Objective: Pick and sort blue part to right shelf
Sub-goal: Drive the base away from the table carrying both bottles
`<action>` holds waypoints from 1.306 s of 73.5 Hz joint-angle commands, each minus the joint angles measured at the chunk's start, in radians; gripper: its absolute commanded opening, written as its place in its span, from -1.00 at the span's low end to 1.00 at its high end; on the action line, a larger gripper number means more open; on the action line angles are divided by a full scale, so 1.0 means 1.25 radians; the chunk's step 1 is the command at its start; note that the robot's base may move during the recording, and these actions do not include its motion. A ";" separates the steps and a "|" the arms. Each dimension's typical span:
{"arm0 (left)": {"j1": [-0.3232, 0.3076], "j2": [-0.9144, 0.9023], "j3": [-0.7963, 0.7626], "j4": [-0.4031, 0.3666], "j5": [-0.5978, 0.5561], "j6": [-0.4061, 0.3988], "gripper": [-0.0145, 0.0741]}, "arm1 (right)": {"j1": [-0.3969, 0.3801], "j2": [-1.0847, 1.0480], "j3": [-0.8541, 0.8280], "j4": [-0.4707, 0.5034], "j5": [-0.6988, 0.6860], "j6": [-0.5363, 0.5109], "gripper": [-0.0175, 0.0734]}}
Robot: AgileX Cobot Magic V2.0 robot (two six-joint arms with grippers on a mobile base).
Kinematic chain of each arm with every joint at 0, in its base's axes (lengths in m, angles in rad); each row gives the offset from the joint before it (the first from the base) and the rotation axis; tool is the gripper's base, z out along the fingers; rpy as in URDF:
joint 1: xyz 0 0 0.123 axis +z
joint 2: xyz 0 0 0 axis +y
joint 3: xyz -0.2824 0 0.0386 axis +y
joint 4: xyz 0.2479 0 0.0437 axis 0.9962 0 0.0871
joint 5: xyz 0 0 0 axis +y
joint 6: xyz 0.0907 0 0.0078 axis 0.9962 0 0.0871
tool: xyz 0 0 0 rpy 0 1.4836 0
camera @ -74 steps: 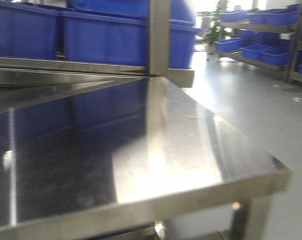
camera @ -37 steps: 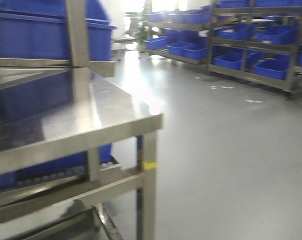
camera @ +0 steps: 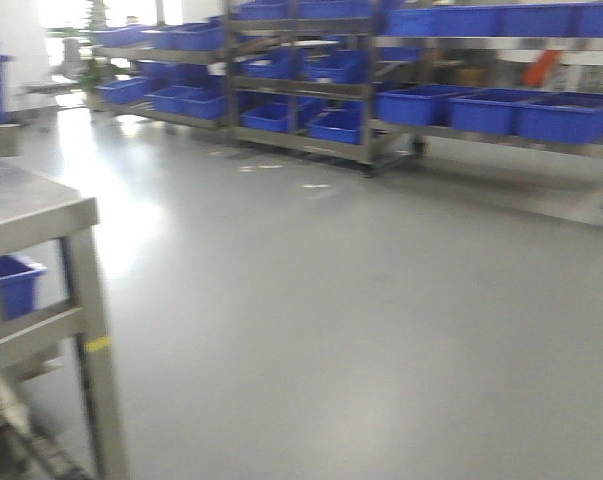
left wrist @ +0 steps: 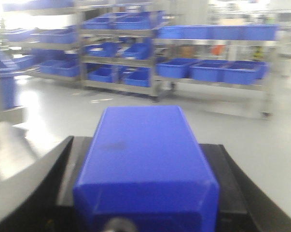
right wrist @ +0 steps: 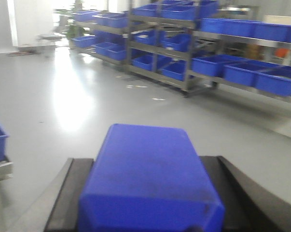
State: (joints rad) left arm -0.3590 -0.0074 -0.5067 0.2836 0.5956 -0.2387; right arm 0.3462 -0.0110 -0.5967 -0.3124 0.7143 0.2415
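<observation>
Fingers of left gripper clamped on a blue rectangular plastic part, right gripper likewise gripping another blue rectangular plastic part, grey metal shelf rack with blue plastic bins beyond.

Steel table: blocks your left, corner leg near.
Grey floor: open passage ahead and to your right.
Shelf racks with blue bins: wall off the far side.
</observation>
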 commanded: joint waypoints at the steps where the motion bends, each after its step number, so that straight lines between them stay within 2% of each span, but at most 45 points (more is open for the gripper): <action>1: -0.005 -0.013 -0.020 0.008 -0.069 -0.002 0.04 | -0.003 0.020 -0.023 -0.021 -0.073 -0.005 0.02; 96: -0.005 -0.013 -0.020 0.008 -0.069 -0.002 0.04 | -0.003 0.020 -0.023 -0.021 -0.073 -0.005 0.02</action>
State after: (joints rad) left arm -0.3590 -0.0074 -0.5067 0.2836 0.5956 -0.2387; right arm 0.3462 -0.0110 -0.5967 -0.3124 0.7143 0.2415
